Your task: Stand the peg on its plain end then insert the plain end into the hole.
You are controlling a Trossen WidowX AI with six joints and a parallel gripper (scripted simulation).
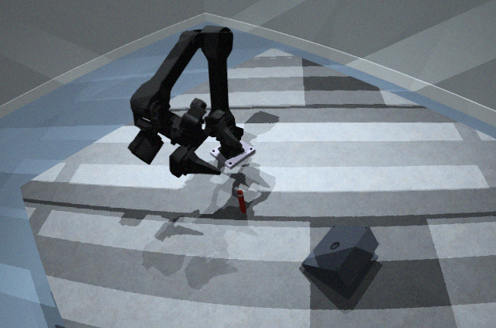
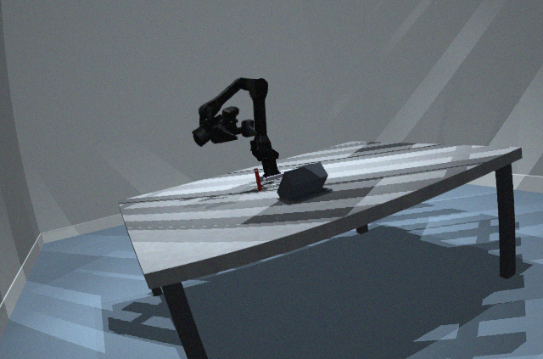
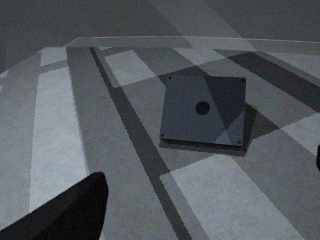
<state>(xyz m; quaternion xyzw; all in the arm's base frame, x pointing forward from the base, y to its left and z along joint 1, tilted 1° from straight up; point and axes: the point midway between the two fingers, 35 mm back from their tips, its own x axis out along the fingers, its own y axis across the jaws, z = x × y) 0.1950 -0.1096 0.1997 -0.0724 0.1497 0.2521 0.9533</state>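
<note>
The red peg [image 1: 242, 203] [image 2: 259, 182] stands upright on the table, its white-banded end up and its plain end down. It does not show in the wrist view. My gripper [image 1: 231, 162] [image 2: 247, 136] [image 3: 211, 169] is wide open and empty, raised above the table and back from the peg, not touching it. The dark blue-grey sloped panel [image 1: 354, 236] [image 2: 302, 182] [image 3: 180, 112] sits on the table beyond the peg. Its hole [image 1: 335, 245] [image 3: 202, 108] is a round opening near the middle of the sloped face, and no peg is in it.
The arm's pale base plate [image 1: 231, 164] is bolted to the table [image 1: 400, 204] [image 2: 175, 241] behind the peg. Striped light and shadow cross the table top. The panel stands to the right of the peg in the top and exterior views.
</note>
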